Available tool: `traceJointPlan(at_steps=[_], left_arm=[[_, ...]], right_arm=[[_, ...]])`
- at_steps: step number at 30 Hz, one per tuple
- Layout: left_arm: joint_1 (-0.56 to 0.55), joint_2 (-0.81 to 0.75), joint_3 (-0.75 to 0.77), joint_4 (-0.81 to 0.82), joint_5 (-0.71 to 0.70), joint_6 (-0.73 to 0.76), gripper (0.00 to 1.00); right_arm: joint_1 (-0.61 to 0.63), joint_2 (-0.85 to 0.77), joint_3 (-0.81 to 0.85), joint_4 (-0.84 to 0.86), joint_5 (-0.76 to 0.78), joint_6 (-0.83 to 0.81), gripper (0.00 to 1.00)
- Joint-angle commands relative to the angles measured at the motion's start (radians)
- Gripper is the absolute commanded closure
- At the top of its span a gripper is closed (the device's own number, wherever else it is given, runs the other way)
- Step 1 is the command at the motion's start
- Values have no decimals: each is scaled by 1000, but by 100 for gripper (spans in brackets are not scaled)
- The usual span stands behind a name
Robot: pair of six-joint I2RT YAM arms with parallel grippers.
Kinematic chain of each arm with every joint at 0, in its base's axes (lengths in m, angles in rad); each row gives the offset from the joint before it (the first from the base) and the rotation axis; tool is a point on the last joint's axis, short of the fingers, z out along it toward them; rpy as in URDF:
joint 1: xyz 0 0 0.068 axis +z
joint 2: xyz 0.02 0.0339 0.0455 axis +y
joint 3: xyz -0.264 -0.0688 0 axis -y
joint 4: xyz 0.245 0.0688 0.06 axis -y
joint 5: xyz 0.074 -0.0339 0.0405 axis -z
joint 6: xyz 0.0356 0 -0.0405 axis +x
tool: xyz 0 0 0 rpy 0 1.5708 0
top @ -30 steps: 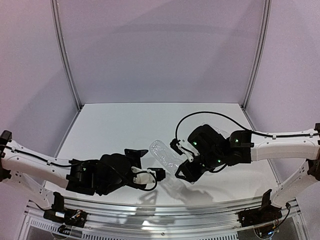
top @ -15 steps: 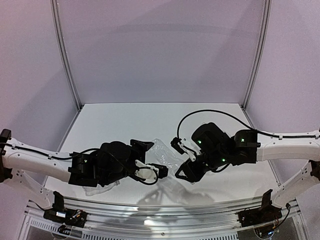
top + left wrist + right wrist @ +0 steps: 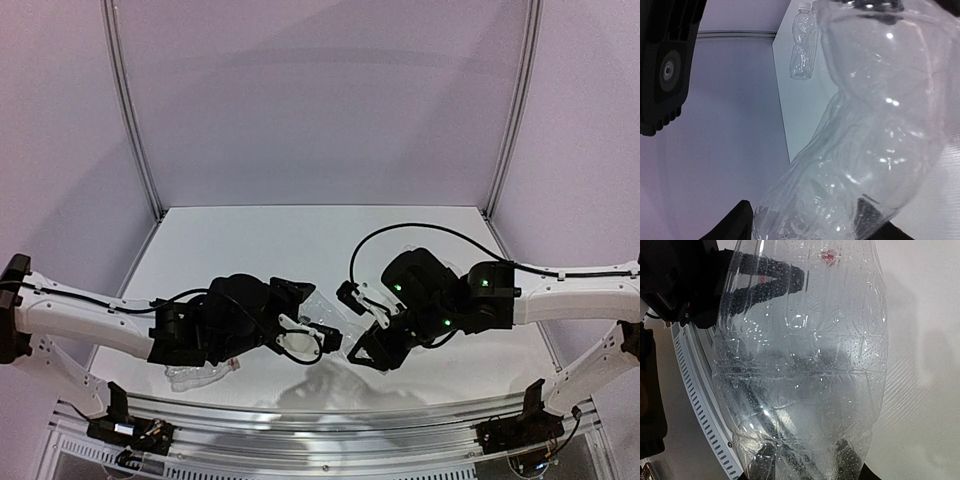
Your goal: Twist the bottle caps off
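From above, two hands meet over the white tabletop [image 3: 250, 250] and I count three bottles, one partly hidden behind the right arm. One clear plastic bottle [image 3: 328, 315] sits between the hands, long axis near-right to far-left. A crushed clear bottle [image 3: 195, 378] lies near left. The right hand [image 3: 354, 322] clenches the first. The left hand [image 3: 312, 322], short of it a second ago, now straddles its left end.

Left wrist: the upper finger [image 3: 667, 60] stands off the bottle, unclenched. A distant bottle [image 3: 802, 50] carries one white round cap [image 3: 802, 6].

Right wrist: one bottle fills the view, its cap hidden.
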Motion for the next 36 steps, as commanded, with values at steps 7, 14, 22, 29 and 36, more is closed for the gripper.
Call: traceJointPlan(at_steps=[7, 14, 22, 29, 36], left_arm=[[9, 24, 27, 21, -2, 17, 52], [9, 1, 13, 22, -13, -14, 54], [-7, -56, -32, 11, -13, -164, 54], [23, -120, -30, -64, 61, -390, 52], [61, -203, -11, -97, 264, -662, 54]], right_arm=[[13, -18, -8, 1, -34, -22, 67], [13, -74, -17, 3, 38, -8, 31], [13, -239, -56, 20, 76, 9, 1], [13, -417, -108, 82, 47, 9, 1], [13, -524, -149, 138, -9, -6, 1]])
